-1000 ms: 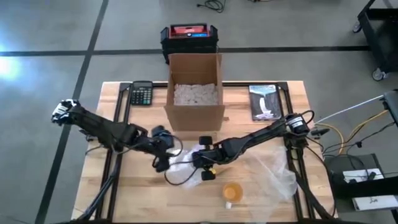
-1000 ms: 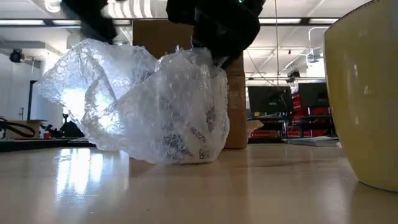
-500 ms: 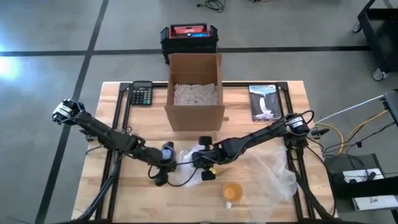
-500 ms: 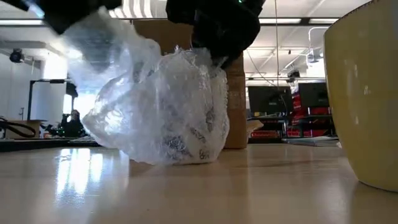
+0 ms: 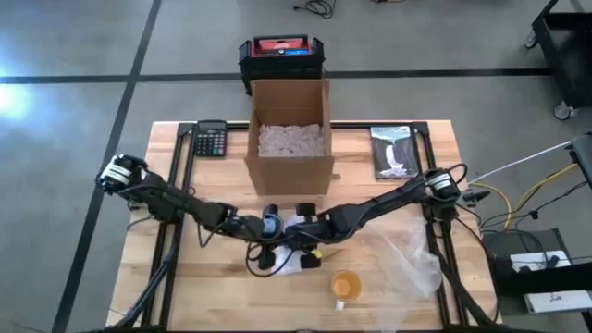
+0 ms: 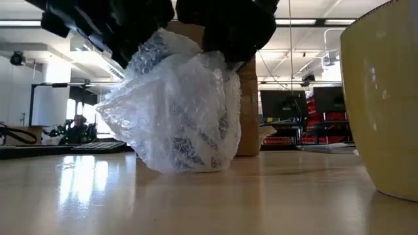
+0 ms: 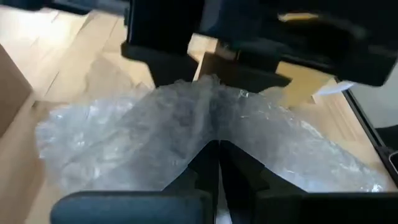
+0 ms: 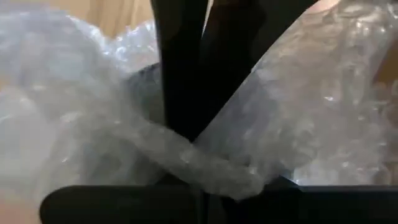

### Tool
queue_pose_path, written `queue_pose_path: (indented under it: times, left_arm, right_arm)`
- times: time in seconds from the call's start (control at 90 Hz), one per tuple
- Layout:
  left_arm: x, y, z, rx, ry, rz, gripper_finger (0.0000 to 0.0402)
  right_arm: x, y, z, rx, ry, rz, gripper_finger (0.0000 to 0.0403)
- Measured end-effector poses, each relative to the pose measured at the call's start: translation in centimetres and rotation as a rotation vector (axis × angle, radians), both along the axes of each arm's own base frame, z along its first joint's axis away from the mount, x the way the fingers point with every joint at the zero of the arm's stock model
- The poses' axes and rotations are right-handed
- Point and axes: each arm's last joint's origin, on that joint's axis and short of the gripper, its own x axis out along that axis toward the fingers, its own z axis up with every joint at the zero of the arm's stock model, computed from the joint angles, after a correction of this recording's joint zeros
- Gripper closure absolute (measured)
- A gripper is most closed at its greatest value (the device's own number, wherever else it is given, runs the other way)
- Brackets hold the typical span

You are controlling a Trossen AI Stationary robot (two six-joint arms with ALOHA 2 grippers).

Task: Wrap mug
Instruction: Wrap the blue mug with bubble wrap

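While the yellow mug (image 6: 382, 98) stood unwrapped at the table's near edge, well apart from the work, you had both grippers meeting over the bubble wrap (image 6: 179, 111) at mid-table. A second before, your left gripper (image 5: 268, 242) was out to the left of the bundle holding a loose flap spread wide; by this moment it had swung in beside the right gripper (image 5: 305, 242), and the flap was folded up over the heap, so the low view showed one tighter mound instead of a broad sheet. Your left gripper's fingers (image 7: 205, 171) were pressed together on a fold of the wrap. The right gripper sat where it had been, and its fingers looked clamped on a twist of the wrap, though plastic covered the tips. You could not tell what lay inside the bundle; the film hid it in every view. A second clear sheet (image 5: 407, 254) lay flat to the right. Farther back stood the cardboard box (image 5: 289, 139), with a calculator (image 5: 211, 139) to its left and a booklet (image 5: 392, 153) to its right.
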Motion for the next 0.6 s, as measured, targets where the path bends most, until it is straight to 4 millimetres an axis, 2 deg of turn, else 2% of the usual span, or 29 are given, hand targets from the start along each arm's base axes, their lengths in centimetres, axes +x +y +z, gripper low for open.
queue_pose_path:
  times: [0.278, 0.411, 0.522, 0.6]
  left_arm:
    - [0.2, -0.1, 0.2, 0.006, 0.003, -0.003, 0.0401]
    - [0.1, 0.0, 0.4, 0.000, -0.001, -0.001, 0.0398]
    - [0.1, 0.0, 0.4, -0.003, -0.001, 0.001, 0.0399]
    - [0.0, 0.0, 0.3, 0.001, 0.010, 0.000, 0.0401]
  right_arm:
    - [-1.8, -0.3, 4.7, 0.052, -0.005, 0.030, 0.0396]
    - [-1.2, -0.2, 6.2, 0.064, -0.134, 0.054, 0.0396]
    - [-0.1, 0.1, 4.7, 0.059, -0.177, 0.078, 0.0396]
    - [0.4, 0.1, 2.5, 0.055, -0.124, 0.061, 0.0396]
